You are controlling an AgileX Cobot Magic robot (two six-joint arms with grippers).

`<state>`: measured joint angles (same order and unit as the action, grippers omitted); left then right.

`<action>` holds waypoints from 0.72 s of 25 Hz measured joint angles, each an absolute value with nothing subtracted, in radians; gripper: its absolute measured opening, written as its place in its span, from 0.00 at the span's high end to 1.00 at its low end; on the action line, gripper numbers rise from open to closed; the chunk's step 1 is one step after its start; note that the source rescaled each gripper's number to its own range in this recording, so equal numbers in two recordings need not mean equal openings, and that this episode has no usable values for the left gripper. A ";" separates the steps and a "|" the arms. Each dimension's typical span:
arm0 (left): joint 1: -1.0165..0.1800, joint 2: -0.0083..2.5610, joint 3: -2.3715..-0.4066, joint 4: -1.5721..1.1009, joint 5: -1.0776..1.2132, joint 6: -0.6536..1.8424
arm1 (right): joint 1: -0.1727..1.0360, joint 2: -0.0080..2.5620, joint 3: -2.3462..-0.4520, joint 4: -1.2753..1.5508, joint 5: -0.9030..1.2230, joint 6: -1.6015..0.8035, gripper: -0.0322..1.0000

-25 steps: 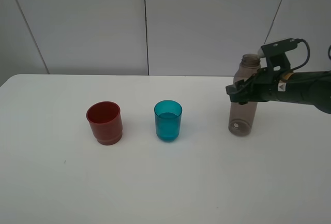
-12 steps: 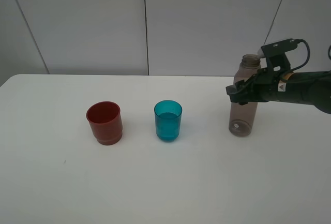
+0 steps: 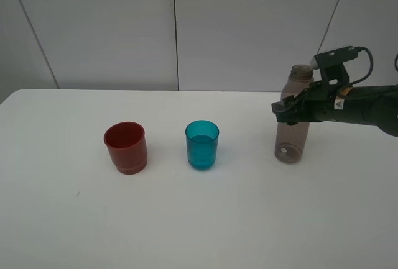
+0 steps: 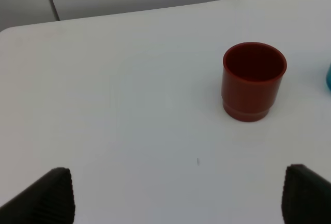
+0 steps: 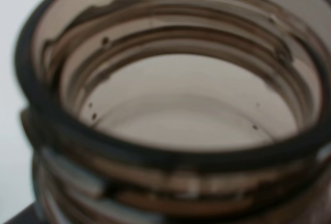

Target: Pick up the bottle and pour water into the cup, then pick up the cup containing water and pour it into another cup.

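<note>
A white panelled wall stood behind the white worktop (image 3: 199, 232). My right end effector (image 3: 287, 110) was pinching the bottle (image 3: 292, 141) below its neck, upright toward the worktop's right edge. The teal cup (image 3: 202, 146) stood mid-worktop, with the red cup (image 3: 125, 148) nearer the left edge. My left end effector (image 4: 178, 195) was spread, holding nothing.

The right arm (image 3: 367, 109) is stretching in nearly level from the right side, its gripper (image 3: 287, 112) clamping tight around the upper body of the bottle (image 3: 291, 143). The left gripper (image 4: 178, 197) is hanging with its ribbed black fingertips (image 4: 49, 195) spread wide apart, gripping nothing.
</note>
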<state>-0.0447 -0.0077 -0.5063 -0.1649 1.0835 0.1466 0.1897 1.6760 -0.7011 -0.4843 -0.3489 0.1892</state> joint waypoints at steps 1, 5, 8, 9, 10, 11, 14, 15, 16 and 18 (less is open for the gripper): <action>-0.045 -0.008 -0.506 -0.165 1.083 0.147 | 0.190 1.676 -0.701 -0.480 -0.350 0.189 0.97; -0.045 -0.008 -0.506 -0.165 1.083 0.147 | 0.190 1.676 -0.701 -0.480 -0.361 0.189 0.97; -0.045 -0.008 -0.506 -0.165 1.083 0.147 | 0.190 1.676 -0.701 -0.480 -0.380 0.189 0.97; -0.045 -0.008 -0.506 -0.165 1.083 0.147 | 0.190 1.676 -0.701 -0.479 -0.388 0.189 0.97; -0.045 -0.008 -0.506 -0.165 1.083 0.147 | 0.190 1.676 -0.701 -0.479 -0.393 0.189 0.97; -0.045 -0.008 -0.506 -0.165 1.083 0.147 | 0.190 1.676 -0.701 -0.479 -0.396 0.189 0.97; -0.045 -0.008 -0.506 -0.165 1.083 0.147 | 0.190 1.676 -0.701 -0.479 -0.398 0.189 0.97; -0.045 -0.008 -0.506 -0.165 1.083 0.147 | 0.190 1.676 -0.701 -0.479 -0.398 0.189 0.97; -0.045 -0.008 -0.506 -0.165 1.083 0.147 | 0.190 1.676 -0.701 -0.479 -0.398 0.189 0.97; -0.045 -0.008 -0.506 -0.165 1.083 0.147 | 0.190 1.683 -0.701 -0.479 -0.396 0.189 0.97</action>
<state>-0.0447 -0.0077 -0.5063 -0.1649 1.0835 0.1466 0.1897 1.6834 -0.7011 -0.4786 -0.3957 0.1892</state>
